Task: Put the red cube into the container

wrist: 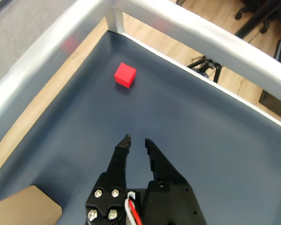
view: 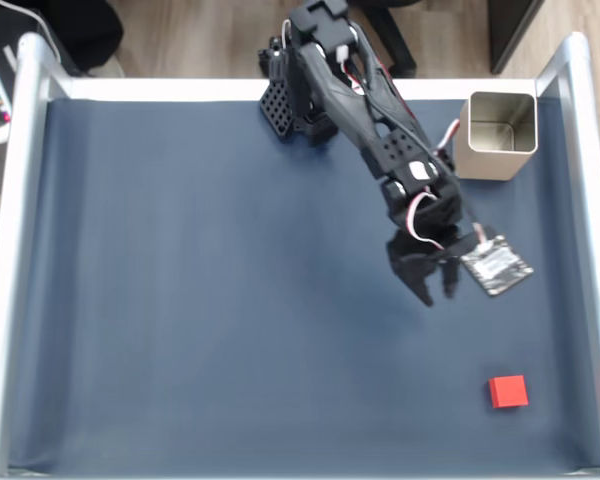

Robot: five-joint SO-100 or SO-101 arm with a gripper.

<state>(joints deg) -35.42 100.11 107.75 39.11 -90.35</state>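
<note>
The red cube (view: 508, 391) lies on the dark blue mat near the front right corner in the fixed view. In the wrist view the red cube (wrist: 125, 75) sits ahead of the fingertips and a little to the left, close to the tray's corner. The container (view: 495, 160), a square silver tin with its mouth facing up, stands at the back right corner. My gripper (view: 438, 293) hovers over the mat between tin and cube, well short of the cube. Its jaws (wrist: 136, 139) stand a little apart, open, with nothing between them.
A raised pale metal frame (view: 25, 250) borders the mat on all sides. The arm's base (view: 295, 100) stands at the back middle. Wide bare mat (view: 200, 300) stretches to the left. A tan rounded shape (wrist: 23, 208) shows at the wrist view's bottom left.
</note>
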